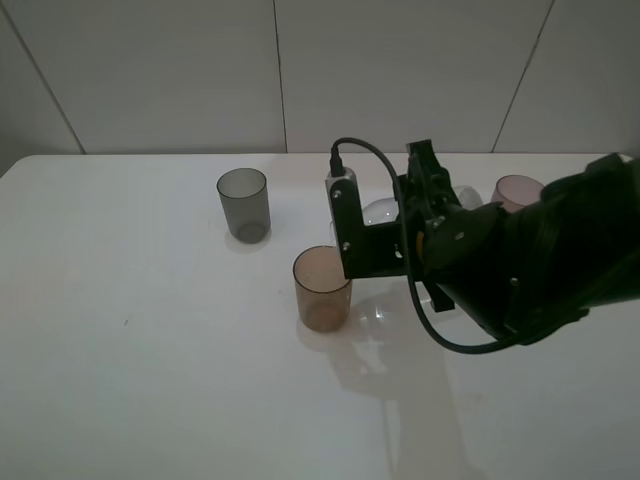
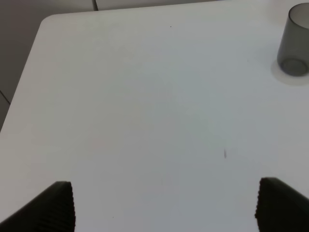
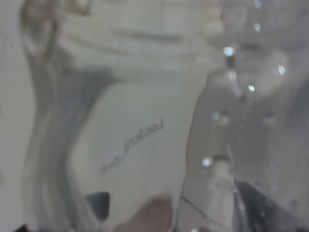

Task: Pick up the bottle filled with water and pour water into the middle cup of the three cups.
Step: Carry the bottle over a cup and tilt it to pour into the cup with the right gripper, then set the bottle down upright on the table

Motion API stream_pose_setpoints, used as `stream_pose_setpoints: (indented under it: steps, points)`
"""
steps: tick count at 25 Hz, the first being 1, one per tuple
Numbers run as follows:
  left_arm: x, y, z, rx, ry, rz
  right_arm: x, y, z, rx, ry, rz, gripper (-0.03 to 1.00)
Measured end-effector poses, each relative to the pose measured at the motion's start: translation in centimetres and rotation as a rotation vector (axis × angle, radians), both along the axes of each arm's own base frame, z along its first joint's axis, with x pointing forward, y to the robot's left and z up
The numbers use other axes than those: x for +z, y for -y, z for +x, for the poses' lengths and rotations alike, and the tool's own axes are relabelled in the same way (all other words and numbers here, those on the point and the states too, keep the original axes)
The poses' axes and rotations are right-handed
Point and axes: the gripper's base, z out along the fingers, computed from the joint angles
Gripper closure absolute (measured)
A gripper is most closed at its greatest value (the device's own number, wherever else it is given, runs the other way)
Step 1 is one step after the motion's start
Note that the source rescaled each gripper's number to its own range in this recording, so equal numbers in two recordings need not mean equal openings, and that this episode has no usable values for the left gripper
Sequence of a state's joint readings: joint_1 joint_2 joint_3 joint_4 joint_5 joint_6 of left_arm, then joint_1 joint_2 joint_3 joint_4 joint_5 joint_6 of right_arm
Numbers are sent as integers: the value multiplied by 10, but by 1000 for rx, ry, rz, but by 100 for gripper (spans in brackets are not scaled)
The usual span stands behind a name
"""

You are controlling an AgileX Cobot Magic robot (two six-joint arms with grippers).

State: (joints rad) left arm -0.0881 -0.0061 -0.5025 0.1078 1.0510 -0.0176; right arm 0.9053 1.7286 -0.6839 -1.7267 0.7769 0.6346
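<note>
The clear bottle (image 1: 377, 211) is held off the table in my right gripper (image 1: 398, 216), lying tilted just behind and above the amber-brown middle cup (image 1: 322, 288). The wrist camera mount hides most of the bottle. In the right wrist view the bottle (image 3: 135, 140) fills the picture, very close, with water drops on its wall. The dark-grey cup (image 1: 244, 204) stands to the back left and the mauve-pink cup (image 1: 517, 191) to the back right. My left gripper (image 2: 166, 208) is open and empty above bare table, and the grey cup (image 2: 294, 41) shows far from it.
The white table (image 1: 150, 350) meets a tiled wall at the back. My right arm (image 1: 560, 260) and its cable reach in from the right, over the space between the amber and pink cups.
</note>
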Motion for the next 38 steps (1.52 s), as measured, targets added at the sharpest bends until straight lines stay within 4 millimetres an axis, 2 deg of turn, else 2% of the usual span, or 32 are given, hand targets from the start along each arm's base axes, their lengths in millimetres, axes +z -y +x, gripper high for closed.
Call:
stream_pose_setpoints:
  steps: [9,17,30,38]
  points:
    - [0,0,0,0,0,0,1,0,0,73,0,-121,95]
    - [0,0,0,0,0,0,12,-11,9,80,37,-97,95]
    - [0,0,0,0,0,0,14,-10,10,133,50,-231,95]
    - [0,0,0,0,0,0,15,-9,10,125,60,-247,95]
